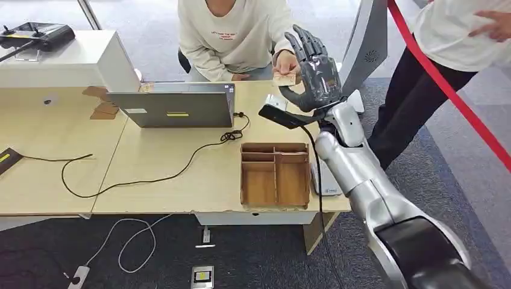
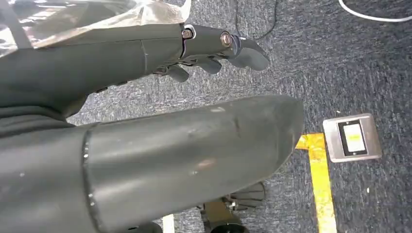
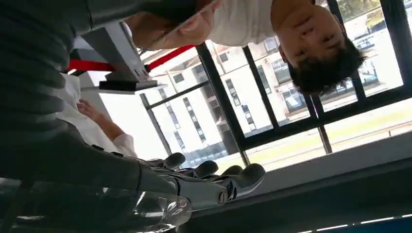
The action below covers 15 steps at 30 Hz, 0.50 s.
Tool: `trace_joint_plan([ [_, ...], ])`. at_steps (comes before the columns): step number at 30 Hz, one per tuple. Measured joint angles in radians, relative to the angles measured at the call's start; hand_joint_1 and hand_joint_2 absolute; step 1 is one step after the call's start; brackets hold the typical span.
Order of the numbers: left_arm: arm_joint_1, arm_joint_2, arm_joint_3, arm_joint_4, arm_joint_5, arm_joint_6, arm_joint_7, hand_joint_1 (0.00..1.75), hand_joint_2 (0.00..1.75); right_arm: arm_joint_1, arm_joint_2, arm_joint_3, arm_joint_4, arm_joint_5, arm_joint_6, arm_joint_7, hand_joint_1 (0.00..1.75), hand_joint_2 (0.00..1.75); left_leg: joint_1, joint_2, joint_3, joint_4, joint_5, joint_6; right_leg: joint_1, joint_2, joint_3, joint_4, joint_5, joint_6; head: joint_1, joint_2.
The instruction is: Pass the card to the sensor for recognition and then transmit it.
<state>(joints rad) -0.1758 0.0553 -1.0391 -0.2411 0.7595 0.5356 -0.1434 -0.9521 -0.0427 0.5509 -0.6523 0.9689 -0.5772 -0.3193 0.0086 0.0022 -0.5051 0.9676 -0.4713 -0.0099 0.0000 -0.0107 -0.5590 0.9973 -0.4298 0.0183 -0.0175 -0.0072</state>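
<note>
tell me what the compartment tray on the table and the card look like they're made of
The compartment tray looks like brown wood or thick cardboard with a matte finish: flat dull panels and thin dividers with raw edges. The card, between the person's hand and the right hand, is tan and matte, perhaps wood or cardboard; too small to be sure.

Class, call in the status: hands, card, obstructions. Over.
Right robot hand raised, fingers spread, at the card. A person's hand holds the card. Left robot hand hanging, holding nothing. Nothing blocking.
</note>
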Motion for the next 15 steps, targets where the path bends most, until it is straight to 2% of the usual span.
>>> trace_joint_plan([
  [15,0.000,0.000,0.000,0.000,-0.001,0.000,0.003,0.00,0.00,0.001,-0.010,0.002,0.004,-0.039,0.047,0.003,1.75,1.75,0.000,0.000,0.000,0.000,0.000,0.000,0.000,0.000,0.000,0.000,0.000,0.000,0.000,0.000],
])
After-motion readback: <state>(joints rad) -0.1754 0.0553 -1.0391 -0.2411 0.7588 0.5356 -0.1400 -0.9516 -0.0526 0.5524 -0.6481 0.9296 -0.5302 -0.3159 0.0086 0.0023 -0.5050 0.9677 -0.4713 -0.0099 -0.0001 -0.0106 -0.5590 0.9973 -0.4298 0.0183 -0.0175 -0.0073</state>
